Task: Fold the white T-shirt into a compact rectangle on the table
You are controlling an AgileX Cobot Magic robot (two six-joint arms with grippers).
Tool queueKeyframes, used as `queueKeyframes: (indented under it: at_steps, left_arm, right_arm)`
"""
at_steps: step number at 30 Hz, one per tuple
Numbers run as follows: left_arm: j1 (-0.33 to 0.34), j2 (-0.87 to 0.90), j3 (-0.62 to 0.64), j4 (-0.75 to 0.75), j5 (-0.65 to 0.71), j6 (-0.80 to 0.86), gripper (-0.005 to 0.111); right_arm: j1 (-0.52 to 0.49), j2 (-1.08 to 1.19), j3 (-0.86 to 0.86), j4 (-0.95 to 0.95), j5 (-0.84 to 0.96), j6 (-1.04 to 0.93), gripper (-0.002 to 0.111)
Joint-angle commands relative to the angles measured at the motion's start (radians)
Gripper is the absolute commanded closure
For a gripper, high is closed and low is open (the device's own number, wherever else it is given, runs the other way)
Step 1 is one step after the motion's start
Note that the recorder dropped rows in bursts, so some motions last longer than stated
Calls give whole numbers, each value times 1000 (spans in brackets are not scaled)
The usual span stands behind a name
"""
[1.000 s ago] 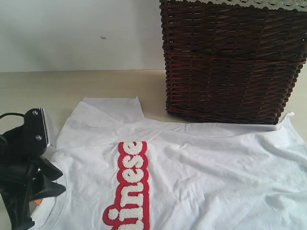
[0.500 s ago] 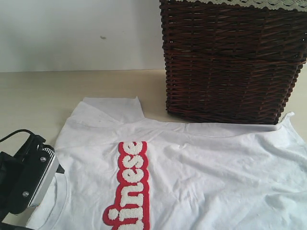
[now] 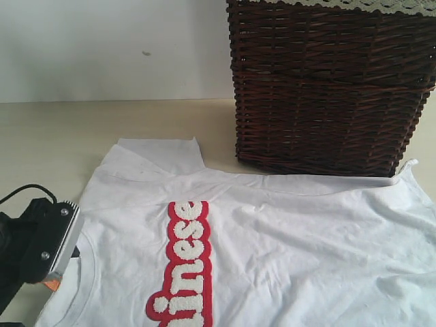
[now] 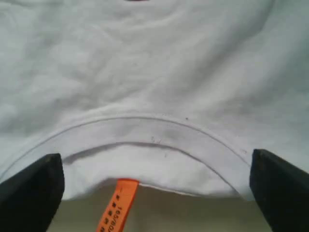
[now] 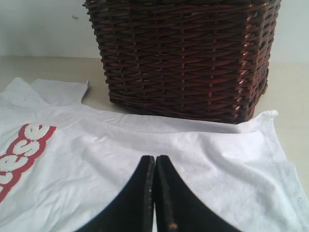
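Observation:
The white T-shirt lies spread flat on the table, its fuzzy white lettering on a red band running toward the near edge. My left gripper is low at the shirt's collar, at the lower left of the exterior view. In the left wrist view it stands open, its black fingers wide on either side of the collar and the orange tag, holding nothing. My right gripper is shut and empty above the shirt's body; the exterior view does not show it.
A dark wicker basket with a lace-edged liner stands at the back right, touching the shirt's far hem. One sleeve sticks out toward the pale wall. Bare table lies to the left of the shirt.
My left gripper has opened wide, turned and dropped lower at the collar. The orange tag now shows beside it. The shirt and right gripper have not moved.

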Motion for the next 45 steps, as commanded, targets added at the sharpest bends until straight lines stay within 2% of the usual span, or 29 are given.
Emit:
queueKeyframes:
  at_steps: [1,9,13,18,22,27,32,45]
  left_arm:
    - [1,66,-106,70,175,-131,2]
    - [1,160,-191,108,187,-145,2]
    - [-1,233,-191,165,134,-151,2]
    - [-1,272,-191,163,51,-179,2]
    - [-1,272,-211,167,87,-191,2]
    - [-3,272,-293,132,240,-214,2]
    - [-3,307,-336,66,244,-202,2]
    - [-5,338,-336,83,263,-172,2]
  right_arm:
    - [-5,-6,5,5,-6,-5,108]
    - [-5,-6,5,5,-6,-5,108]
    - [-5,-6,5,5,-6,-5,108]
    - [-5,-6,5,5,-6,-5,108]
    - [-5,-6,5,5,-6,-5,108]
    - [-5,-6,5,5,-6,-5,108]
    - [-5,-6,5,5,-6,-5,108]
    - [-5,-6,5,5,-6,-5,108]
